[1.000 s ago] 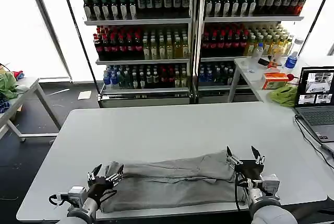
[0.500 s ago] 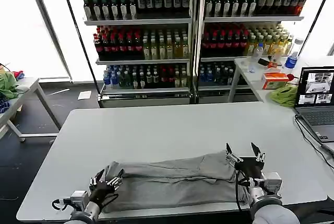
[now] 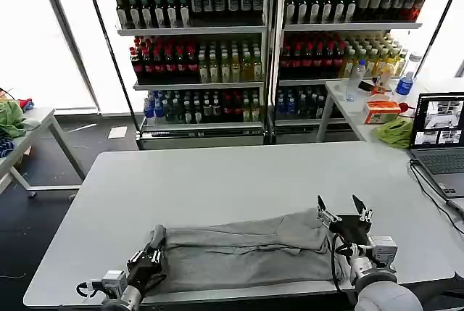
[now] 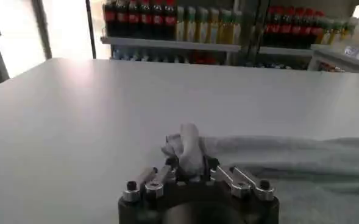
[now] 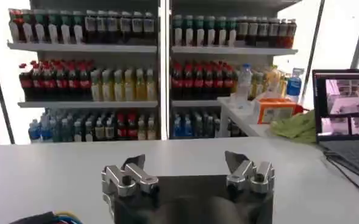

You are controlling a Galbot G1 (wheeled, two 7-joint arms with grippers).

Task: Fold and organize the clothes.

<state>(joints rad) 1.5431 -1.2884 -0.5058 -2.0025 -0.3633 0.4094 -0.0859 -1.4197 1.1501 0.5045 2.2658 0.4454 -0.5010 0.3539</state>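
Note:
One of the clothes, a light grey shirt point(image 3: 246, 249), lies folded into a long band across the near part of the white table point(image 3: 239, 177). My left gripper point(image 3: 147, 258) is at the band's left end, shut on a bunched fold of the grey cloth point(image 4: 188, 141); in the left wrist view the left gripper point(image 4: 190, 164) pinches that fold while the rest of the shirt point(image 4: 301, 155) trails away. My right gripper point(image 3: 342, 213) stands open well above the shirt's right end, fingers wide apart. In its own wrist view the right gripper point(image 5: 185, 163) holds nothing.
A laptop point(image 3: 442, 133) with a cable sits at the table's right edge. Behind it a side table holds a bright green cloth point(image 3: 395, 131), an orange box point(image 3: 382, 112) and bottles. Drink shelves point(image 3: 268, 43) fill the back. Another small table point(image 3: 29, 126) stands at the left.
My left gripper has gone from open to shut on the shirt's left end and moved down. The right gripper stayed open, almost in place.

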